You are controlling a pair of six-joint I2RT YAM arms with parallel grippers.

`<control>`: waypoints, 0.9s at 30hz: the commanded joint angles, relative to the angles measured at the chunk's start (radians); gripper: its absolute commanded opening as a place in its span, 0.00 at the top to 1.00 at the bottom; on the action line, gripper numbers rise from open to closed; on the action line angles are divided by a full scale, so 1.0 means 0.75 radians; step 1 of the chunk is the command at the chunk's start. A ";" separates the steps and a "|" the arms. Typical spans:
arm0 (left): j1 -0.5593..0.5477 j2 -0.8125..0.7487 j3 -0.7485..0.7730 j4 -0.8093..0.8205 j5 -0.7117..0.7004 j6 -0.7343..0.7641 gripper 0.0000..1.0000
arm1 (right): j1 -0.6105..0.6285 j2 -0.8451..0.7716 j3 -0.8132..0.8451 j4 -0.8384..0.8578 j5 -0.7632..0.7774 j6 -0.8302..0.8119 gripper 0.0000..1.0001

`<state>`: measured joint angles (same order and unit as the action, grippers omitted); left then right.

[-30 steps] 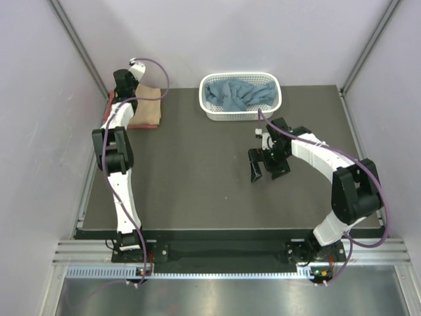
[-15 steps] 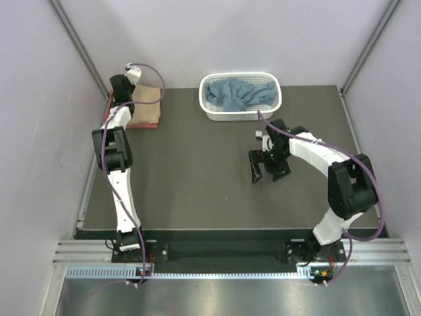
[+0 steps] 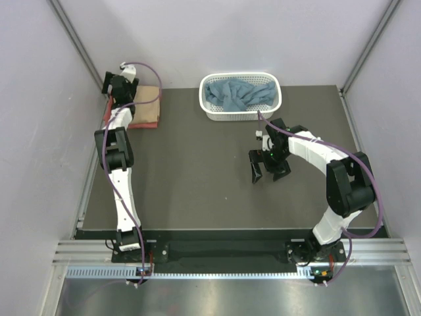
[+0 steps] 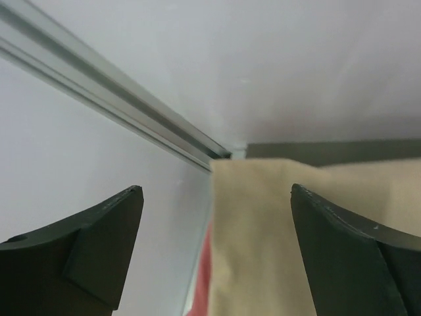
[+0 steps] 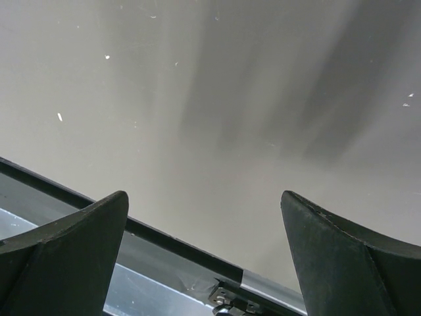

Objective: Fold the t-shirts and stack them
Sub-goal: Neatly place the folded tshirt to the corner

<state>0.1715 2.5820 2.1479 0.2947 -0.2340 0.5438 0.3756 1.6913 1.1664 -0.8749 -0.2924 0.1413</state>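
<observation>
The tan t-shirt [image 3: 147, 105] lies folded flat at the upper left of the overhead frame, in the far left corner of the table [image 3: 197, 178]. The coral-red t-shirt [image 3: 142, 126] lies under it, showing only as a thin edge along the lower and left sides of the tan one. The dusty blue t-shirt [image 3: 238, 94] sits crumpled inside the white lattice basket [image 3: 230, 116] at upper centre, well apart from the stack.

The left gripper [image 3: 108, 83] hangs over the far left corner of the stack, against the wall. From above its fingers are too small to read. Its wrist camera shows them spread wide with nothing between them, the tan cloth filling the lower right of that frame. A sliver of red runs beside the tan cloth at lower centre, and an aluminium frame post [image 4: 112, 112] runs diagonally across the upper left.

The right gripper [image 3: 268, 171] is right of centre in the overhead view, low over bare table below the basket, fingers parted and empty. Its wrist view shows only dark tabletop between the fingers, with a metal rail [image 5: 177, 266] along the table edge at the bottom.
</observation>
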 commanded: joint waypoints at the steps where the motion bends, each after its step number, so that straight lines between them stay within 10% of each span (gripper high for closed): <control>1: -0.008 -0.107 0.100 0.125 -0.095 -0.087 0.01 | -0.020 -0.036 0.036 0.017 -0.015 0.016 0.00; 13: -0.210 -0.603 -0.325 -0.021 -0.220 -0.520 0.01 | -0.022 -0.265 -0.113 0.213 -0.081 0.149 0.00; 27: -0.223 -1.372 -0.906 -0.328 0.150 -1.078 0.01 | -0.067 -0.617 -0.508 0.555 -0.242 0.317 0.00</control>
<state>0.0059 1.6695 1.5803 0.0948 -0.2485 -0.0975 0.3492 1.2900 0.8227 -0.5610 -0.4194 0.3271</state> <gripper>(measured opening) 0.987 0.996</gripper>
